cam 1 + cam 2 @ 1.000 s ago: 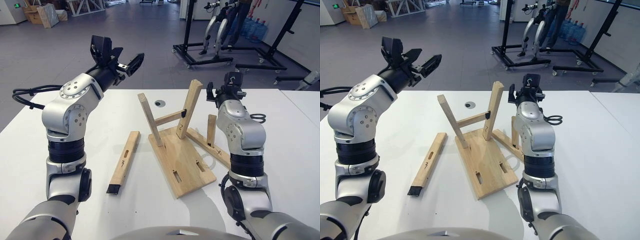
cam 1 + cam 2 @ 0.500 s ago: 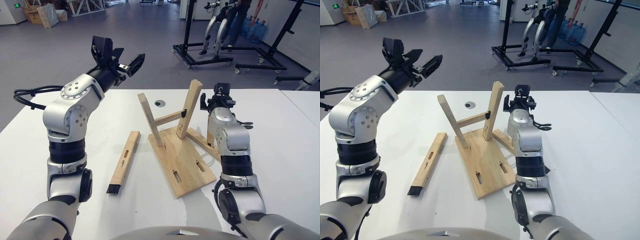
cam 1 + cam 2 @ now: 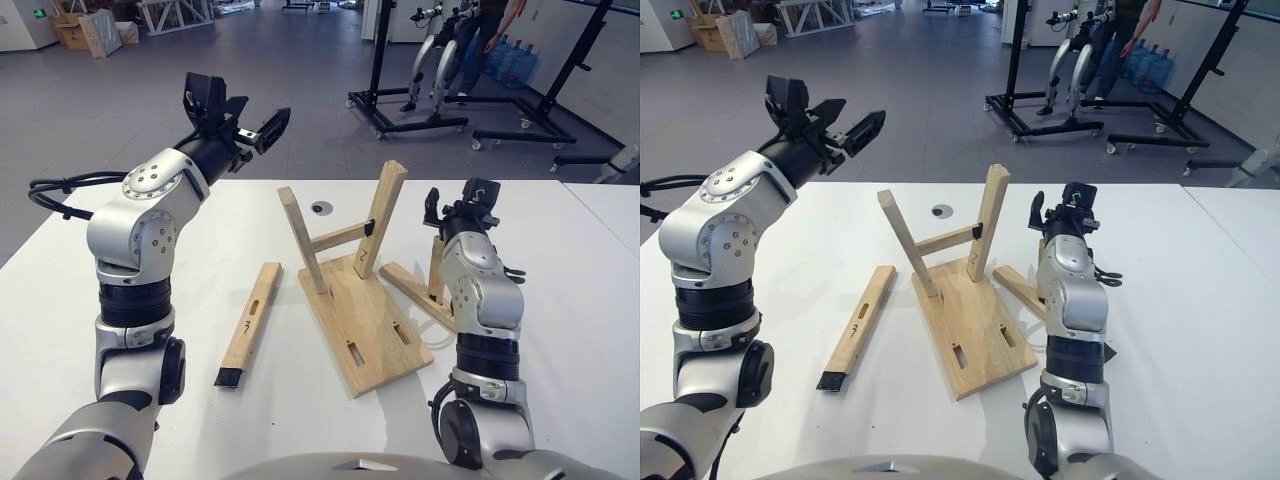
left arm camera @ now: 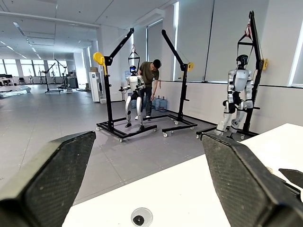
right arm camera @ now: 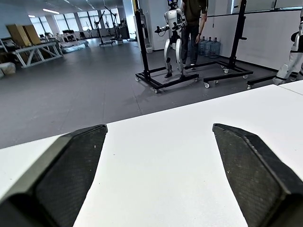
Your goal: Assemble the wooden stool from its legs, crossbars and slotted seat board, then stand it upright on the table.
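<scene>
Lying flat mid-frame: slotted wooden seat board [image 3: 365, 330], two square legs [image 3: 383, 220] stuck in; left gripper [image 3: 240, 112], right gripper [image 3: 458, 197] spread wide, empty.

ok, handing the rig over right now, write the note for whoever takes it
Left gripper: open, empty, raised over the table's far left side.
Right gripper: open, empty, above the table, right of the seat board.
Done: two legs joined by a crossbar stand in the board, which lies flat.
Left: fit the loose leg lying left of the board and the other leg, with a short bar sticking up, lying right of it; two slots are empty. Then stand the stool upright.
</scene>
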Robot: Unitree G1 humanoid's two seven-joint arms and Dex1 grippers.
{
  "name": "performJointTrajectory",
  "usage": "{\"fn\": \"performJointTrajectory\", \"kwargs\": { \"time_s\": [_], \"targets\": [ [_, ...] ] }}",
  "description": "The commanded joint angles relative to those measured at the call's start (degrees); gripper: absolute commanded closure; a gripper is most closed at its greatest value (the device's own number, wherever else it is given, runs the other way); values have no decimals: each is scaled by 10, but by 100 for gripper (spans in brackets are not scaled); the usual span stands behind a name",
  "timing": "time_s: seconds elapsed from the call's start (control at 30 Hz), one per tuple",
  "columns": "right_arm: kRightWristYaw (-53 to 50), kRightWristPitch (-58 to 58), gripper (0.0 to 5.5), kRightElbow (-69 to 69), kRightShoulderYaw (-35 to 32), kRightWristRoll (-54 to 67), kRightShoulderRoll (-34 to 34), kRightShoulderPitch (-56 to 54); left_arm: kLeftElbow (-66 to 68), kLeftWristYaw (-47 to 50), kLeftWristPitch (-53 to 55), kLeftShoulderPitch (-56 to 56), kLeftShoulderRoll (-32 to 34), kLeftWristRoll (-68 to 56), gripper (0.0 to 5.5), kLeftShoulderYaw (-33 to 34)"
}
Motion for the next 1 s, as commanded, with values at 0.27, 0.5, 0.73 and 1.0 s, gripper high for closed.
{"fn": "performJointTrajectory", "kwargs": {
  "time_s": [0.27,0.5,0.73,1.0],
  "targets": [
    [16,7,140,15,-14,-3,-26,64,-2,-1,0,5,-3,5,143,-5],
    [4,53,140,-13,-6,-11,-50,-30,2,1,-2,1,-6,7,143,-5],
    [-21,159,140,-81,29,-19,-22,-92,1,2,-2,2,-4,7,143,-2],
    [-27,219,140,-142,73,-54,-6,-39,3,2,-4,3,-3,11,143,1]
  ]
}}
